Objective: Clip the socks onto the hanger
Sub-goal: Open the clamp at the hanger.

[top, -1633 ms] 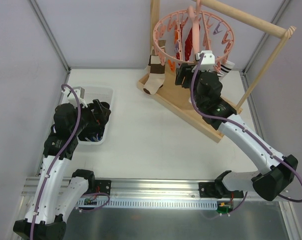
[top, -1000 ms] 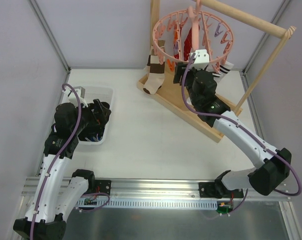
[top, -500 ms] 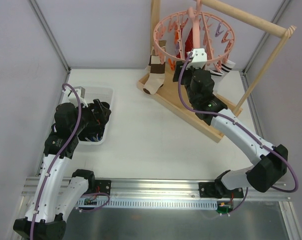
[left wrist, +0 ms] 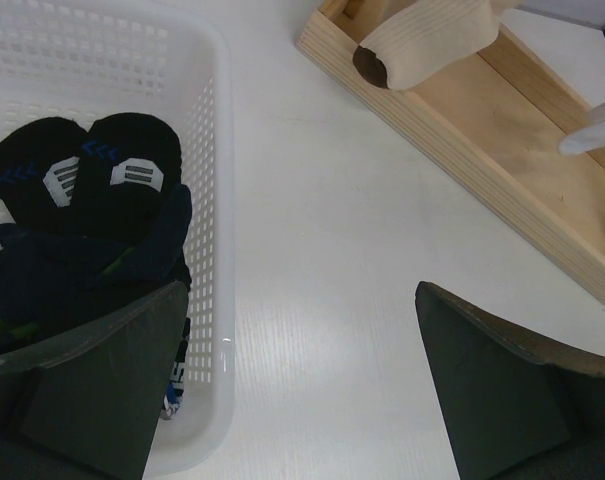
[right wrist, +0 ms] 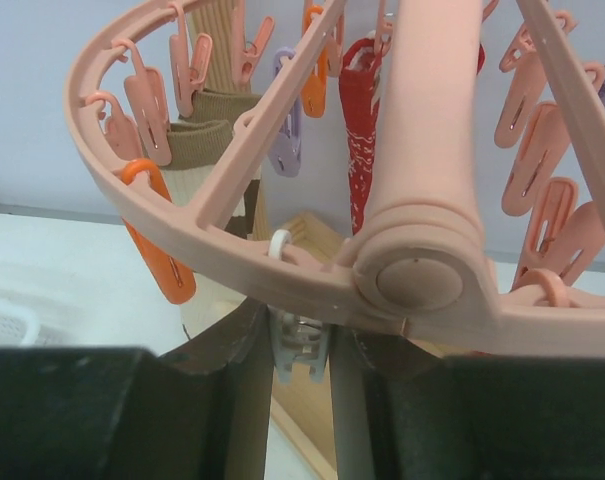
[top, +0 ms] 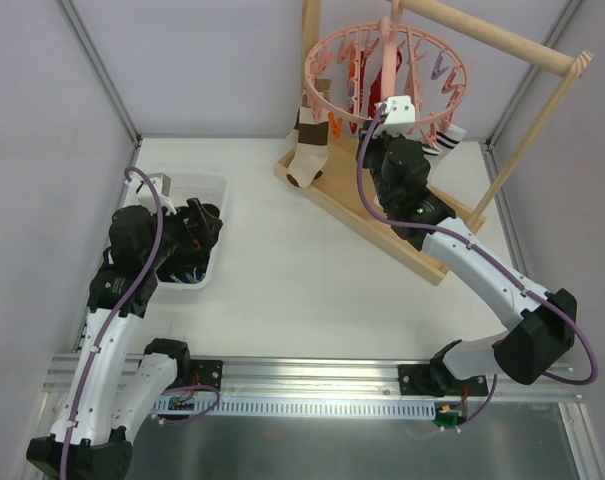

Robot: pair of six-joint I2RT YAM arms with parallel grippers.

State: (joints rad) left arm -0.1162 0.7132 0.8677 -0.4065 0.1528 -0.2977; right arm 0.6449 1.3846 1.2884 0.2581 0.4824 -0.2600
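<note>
The left arm (top: 110,330) is folded at the elbow with its wrist angled downward, and the left gripper (left wrist: 297,395) has its jaws spread wide with nothing between them. The right arm (top: 487,270) reaches forward and up. The right gripper (right wrist: 298,330) is closed, apparently pinching a small pale clip (right wrist: 300,352).

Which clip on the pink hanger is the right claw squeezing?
The whitish clip under the hanger rim, pinched by the right claw; the other clips, pink, orange or purple, hang untouched.

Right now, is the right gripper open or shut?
Shut: the right gripper is pinching a white clip that hangs under the rim of the hanger.
</note>
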